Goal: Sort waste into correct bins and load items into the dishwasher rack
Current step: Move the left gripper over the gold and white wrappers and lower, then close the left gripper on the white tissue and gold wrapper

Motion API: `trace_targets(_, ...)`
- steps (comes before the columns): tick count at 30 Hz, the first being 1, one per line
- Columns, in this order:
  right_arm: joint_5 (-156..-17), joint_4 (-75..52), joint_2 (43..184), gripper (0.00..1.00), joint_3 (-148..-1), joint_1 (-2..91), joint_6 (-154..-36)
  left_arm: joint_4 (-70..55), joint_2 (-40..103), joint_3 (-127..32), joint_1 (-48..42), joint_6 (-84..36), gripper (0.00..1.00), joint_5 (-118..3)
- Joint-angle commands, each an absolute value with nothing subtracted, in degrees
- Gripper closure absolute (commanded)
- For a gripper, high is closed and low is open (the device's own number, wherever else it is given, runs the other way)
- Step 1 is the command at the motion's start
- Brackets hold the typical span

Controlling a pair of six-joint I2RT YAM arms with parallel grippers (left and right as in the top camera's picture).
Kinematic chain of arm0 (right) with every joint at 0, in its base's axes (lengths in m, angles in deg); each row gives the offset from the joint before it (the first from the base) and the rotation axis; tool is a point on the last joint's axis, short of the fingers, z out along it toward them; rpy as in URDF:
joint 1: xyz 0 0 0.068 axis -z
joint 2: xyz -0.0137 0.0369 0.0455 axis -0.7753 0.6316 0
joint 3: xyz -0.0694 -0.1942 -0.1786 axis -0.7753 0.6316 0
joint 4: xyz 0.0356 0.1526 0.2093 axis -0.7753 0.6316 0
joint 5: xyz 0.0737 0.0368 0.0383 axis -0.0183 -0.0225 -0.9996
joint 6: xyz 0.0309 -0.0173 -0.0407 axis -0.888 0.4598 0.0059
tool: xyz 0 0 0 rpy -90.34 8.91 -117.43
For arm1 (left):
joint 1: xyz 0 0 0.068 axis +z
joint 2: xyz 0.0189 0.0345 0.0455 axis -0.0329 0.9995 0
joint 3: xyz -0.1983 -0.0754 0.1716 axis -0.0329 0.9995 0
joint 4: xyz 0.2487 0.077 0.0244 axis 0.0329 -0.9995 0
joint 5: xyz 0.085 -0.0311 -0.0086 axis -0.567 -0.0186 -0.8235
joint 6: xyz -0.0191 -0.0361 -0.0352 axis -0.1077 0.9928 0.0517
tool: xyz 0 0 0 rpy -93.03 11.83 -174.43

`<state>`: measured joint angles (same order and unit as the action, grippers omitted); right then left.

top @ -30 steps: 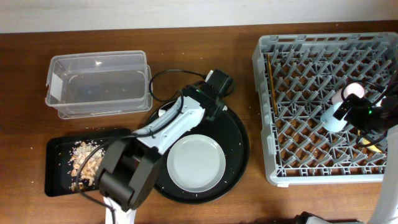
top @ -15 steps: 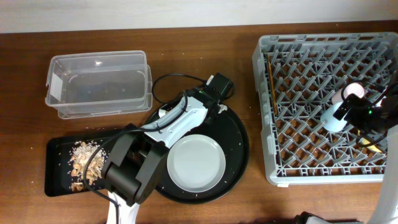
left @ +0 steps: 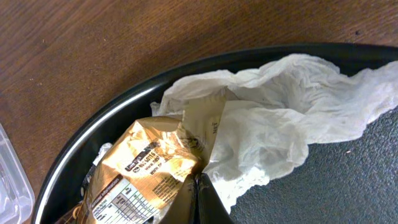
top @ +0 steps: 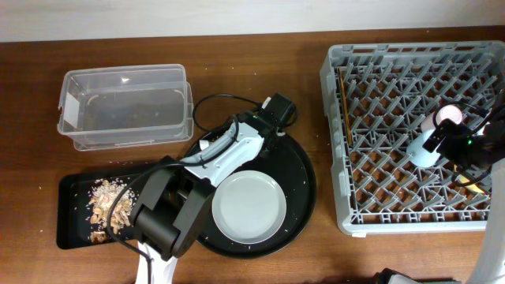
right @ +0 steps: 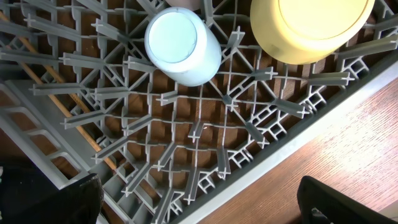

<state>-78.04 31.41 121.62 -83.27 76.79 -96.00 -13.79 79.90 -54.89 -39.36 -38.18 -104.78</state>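
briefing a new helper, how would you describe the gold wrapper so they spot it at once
Find the large round black tray in the middle of the table. At its far-left rim lies the wrapper beside a crumpled white napkin. It is shiny gold-brown with printed label text; the napkin is plain white.

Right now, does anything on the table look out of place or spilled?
Yes. A crumpled white napkin and a gold-brown wrapper lie against the rim of the round black tray, which also carries the grey plate. It is waste sitting among dishes, while the clear tub looks empty.
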Motion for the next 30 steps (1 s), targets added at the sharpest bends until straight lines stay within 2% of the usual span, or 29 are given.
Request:
trace_targets(1,-77.9,31.4,121.8,0.02,-83.1,77.1,-96.5,-14.7,80.2,-56.2,-39.2,-38.2,0.99,-105.6)
trace_targets(13,-77.9,31.4,121.8,0.02,-83.1,77.1,-96.5,-16.7,73.7,-57.4,-41.4,-38.2,0.98,-105.6)
trace_targets(15,-77.9,31.4,121.8,0.02,-83.1,77.1,-96.5,-16.3,72.5,-57.4,-41.4,-38.2,0.89,-105.6)
trace_targets(16,-77.9,31.4,121.8,0.02,-83.1,77.1,-96.5,-16.1,72.3,-57.4,-41.4,-38.2,0.82,-105.6)
trace_targets(18,-77.9,31.4,121.8,0.02,-83.1,77.1,-96.5,-16.1,72.2,-57.4,-41.4,-37.8,0.51,-105.6)
trace_targets(19,-77.9,31.4,121.8,0.02,-83.1,77.1,-96.5,-16.1,72.3,-57.4,-41.4,-37.6,0.31,-105.5)
trace_targets(20,-77.9,31.4,121.8,0.02,-83.1,77.1,-96.5,-16.1,72.3,-57.4,-41.4,-37.3,0.04,-105.5)
trace_targets(21,-77.9,31.4,121.8,0.02,-83.1,77.1,-96.5,-15.9,72.3,-57.4,-41.4,-37.3,0.01,-105.5)
trace_targets(30,-77.9,31.4,121.8,0.02,-83.1,77.1,-96.5,-11.4,74.8,-56.6,-40.3,-38.7,0.01,-105.2)
